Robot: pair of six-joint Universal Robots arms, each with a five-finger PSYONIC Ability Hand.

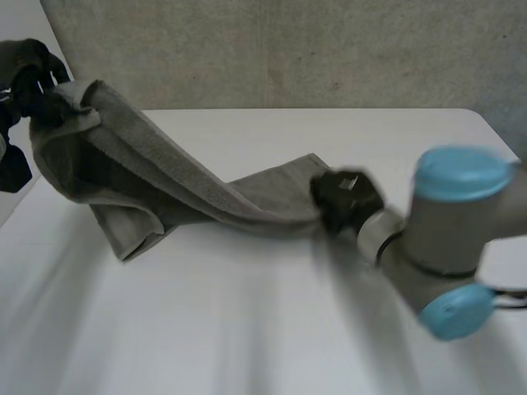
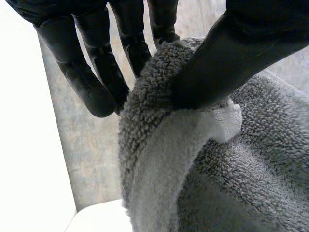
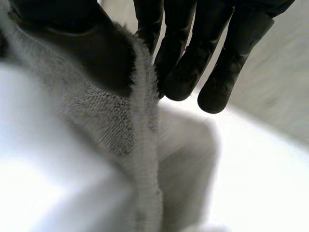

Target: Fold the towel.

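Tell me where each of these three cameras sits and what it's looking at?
Head view: between and behind the arms, looking down at the table; shows the left hand, right hand and right arm, the towel slung between the hands.
Left wrist view: on the left wrist, looking along the palm; that hand pinches a towel edge.
Right wrist view: on the right wrist, looking along the palm; that hand pinches the towel over the table.
Shared: every view shows the towel.

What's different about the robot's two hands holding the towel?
The left hand holds its end of the towel up high; the right hand holds its end low, near the table. The left hand is at the table's side edge; the right hand is over its middle. Both are black and pinch the towel.
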